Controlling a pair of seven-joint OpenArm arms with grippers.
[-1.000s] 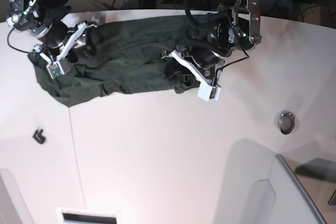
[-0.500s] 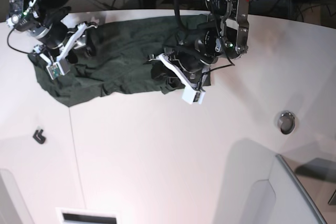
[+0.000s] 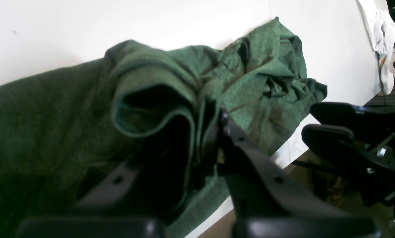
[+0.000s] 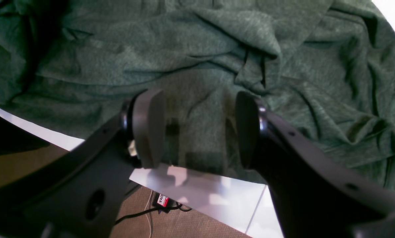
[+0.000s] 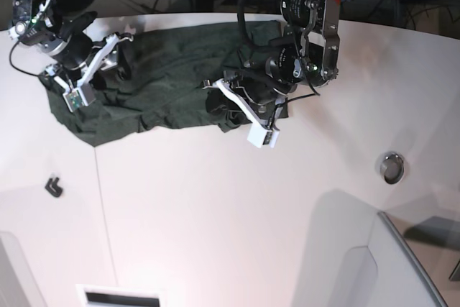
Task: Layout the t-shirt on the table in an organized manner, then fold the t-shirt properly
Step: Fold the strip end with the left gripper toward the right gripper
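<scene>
Barely any of this job is done, honestly: the plain dark green soft-cloth t-shirt [image 5: 162, 80] is lying in a long rumpled band along the far edge of the big white smooth table [image 5: 230, 206], running from the far left toward the middle, and it's all creases and bunched folds with no clear shape to it yet. So the whole layout step is still ahead of me as I judge it, and no folding has happened at all. My left gripper [image 3: 214, 155] is clamped down on a thick fold of the shirt at its right end; in my left wrist view the cloth wraps up between the black jaws and puffs out in a loop above them, with the rest of that end piled in wrinkles toward the table's edge. My right gripper [image 4: 197, 129] is over the shirt's left end with its jaws standing about halfway apart, and between the two pads I just see green fabric lying below, nothing pinched. I can't tell from these views whether the pads are actually touching the cloth or only hanging just above it. Off to the side there's a small metal ring [image 5: 392, 167] set in the table on the right and a little black bit [image 5: 53, 186] near the left, both well apart from the shirt.
</scene>
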